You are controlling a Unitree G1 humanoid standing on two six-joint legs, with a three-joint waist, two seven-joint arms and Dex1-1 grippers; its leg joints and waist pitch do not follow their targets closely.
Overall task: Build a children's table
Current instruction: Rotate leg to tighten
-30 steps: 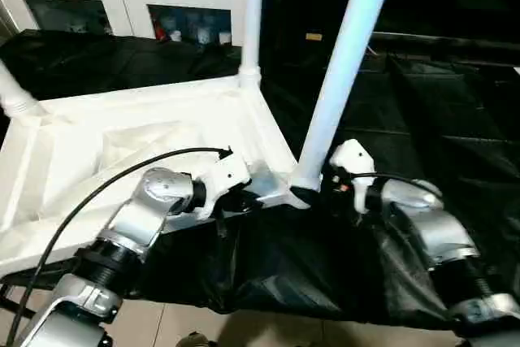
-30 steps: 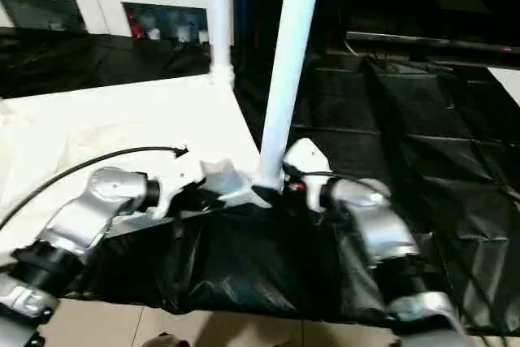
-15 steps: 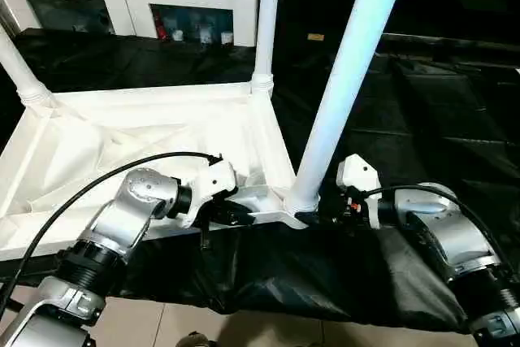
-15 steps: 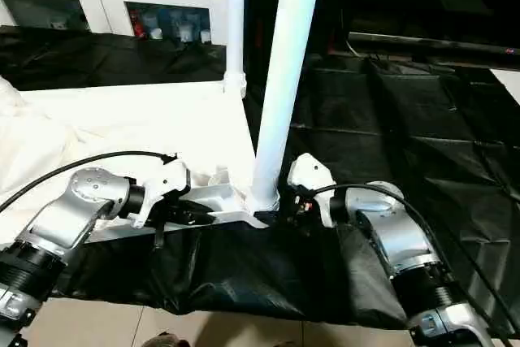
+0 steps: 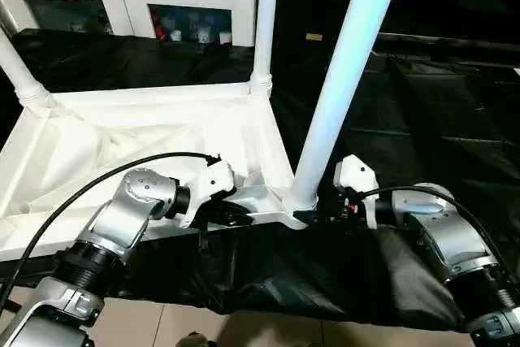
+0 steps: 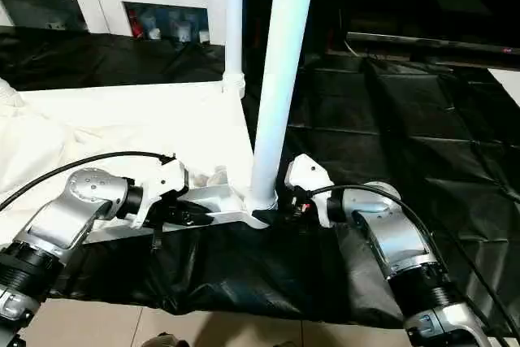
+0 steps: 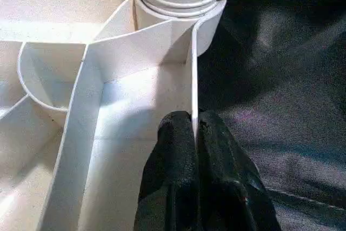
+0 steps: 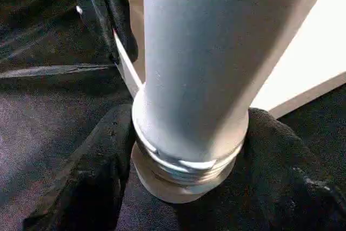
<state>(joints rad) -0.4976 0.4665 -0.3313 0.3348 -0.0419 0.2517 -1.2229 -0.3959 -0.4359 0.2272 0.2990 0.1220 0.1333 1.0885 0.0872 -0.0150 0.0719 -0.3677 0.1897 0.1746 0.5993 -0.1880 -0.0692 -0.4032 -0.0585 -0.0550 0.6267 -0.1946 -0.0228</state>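
Steadiness matters: left gripper [image 7: 195, 133] jaws clamp the upturned white ribbed plastic tabletop [image 5: 122, 132] rim at lower centre, while right gripper [image 8: 189, 150] jaws straddle the white tubular leg [image 5: 337, 87], best twisted squarely home.

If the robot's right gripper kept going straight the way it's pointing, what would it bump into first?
The right gripper already has its fingers on either side of the ribbed base of the near leg. Going on, it would most likely press into that base, and just behind it the corner socket of the tabletop.
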